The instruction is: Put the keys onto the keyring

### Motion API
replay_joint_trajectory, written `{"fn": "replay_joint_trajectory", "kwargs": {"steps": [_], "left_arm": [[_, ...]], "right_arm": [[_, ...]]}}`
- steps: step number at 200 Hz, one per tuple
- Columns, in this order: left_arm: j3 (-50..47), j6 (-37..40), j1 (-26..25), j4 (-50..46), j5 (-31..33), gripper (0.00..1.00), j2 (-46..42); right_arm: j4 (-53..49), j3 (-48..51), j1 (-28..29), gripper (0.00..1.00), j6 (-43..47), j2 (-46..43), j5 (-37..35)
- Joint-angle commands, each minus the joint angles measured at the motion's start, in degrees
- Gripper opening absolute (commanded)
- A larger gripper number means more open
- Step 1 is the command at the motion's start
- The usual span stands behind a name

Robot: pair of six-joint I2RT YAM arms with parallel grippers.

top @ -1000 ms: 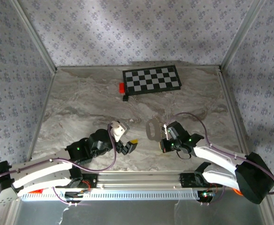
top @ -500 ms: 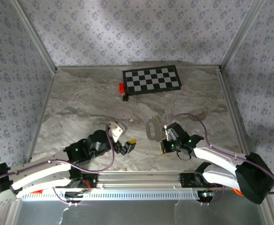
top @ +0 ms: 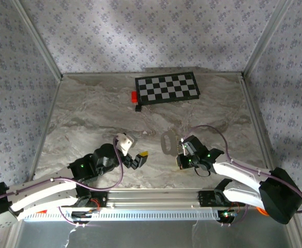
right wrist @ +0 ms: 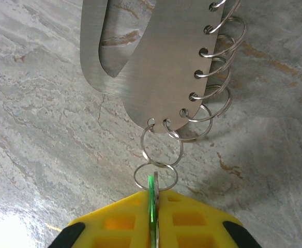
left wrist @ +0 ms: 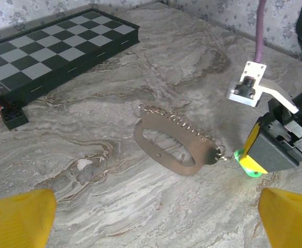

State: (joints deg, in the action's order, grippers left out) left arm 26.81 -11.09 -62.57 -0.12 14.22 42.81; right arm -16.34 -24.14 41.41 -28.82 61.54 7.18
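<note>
1. The keyring (top: pixel 167 140) is a flat, silvery-grey metal plate with a long slot. It lies flat on the marble table (top: pixel 89 113), right of centre.
2. Thin wire rings (right wrist: pixel 205 74) are threaded through a row of holes along one long edge.
3. A short chain of two linked rings (right wrist: pixel 159 165) runs from its narrow end to a bright green tag (right wrist: pixel 150 194), which stands on edge, pinched between the yellow pads (right wrist: pixel 115 225) of the right end effector (right wrist: pixel 153 222).
</note>
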Motion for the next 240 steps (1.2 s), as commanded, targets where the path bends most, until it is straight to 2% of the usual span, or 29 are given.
{"fn": "replay_joint_trajectory", "kwargs": {"steps": [1,64,112,127,152,179,210,240], "left_arm": [[0.9,-1.9,0.5,-0.6,2.1,1.0,-0.6],[1.7,-4.3,1.2,-2.4,6.7,1.0,0.2],[1.8,-7.3,2.1,-4.1,11.9,1.0,0.0],[2.0,-7.9,2.5,-6.1,14.9,1.0,0.1],[3.1,-10.3,5.0,-10.6,20.6,1.0,0.9],[3.0,-11.8,9.7,-12.5,20.9,1.0,1.1],[3.4,-13.9,16.3,-15.9,19.7,1.0,1.8],[3.3,-15.6,23.1,-16.8,17.1,1.0,2.1]], "right_arm": [[-2.4,-0.1,0.4,0.14,-0.7,-1.8,-2.0],[-5.4,-1.6,0.5,0.3,-0.7,-5.3,-3.9],[-13.2,-5.7,0.4,0.43,0.9,-12.8,-12.2],[-15.2,-6.2,0.1,0.51,2.0,-16.0,-14.1],[-14.8,-6.6,-2.2,0.7,4.6,-20.3,-16.1],[-14.8,-8.5,-6.3,1.0,8.7,-21.4,-17.4],[-12.7,-10.3,-12.0,1.0,11.8,-21.5,-14.5],[-10.9,-11.1,-16.9,1.0,11.5,-21.5,-16.8]]}}
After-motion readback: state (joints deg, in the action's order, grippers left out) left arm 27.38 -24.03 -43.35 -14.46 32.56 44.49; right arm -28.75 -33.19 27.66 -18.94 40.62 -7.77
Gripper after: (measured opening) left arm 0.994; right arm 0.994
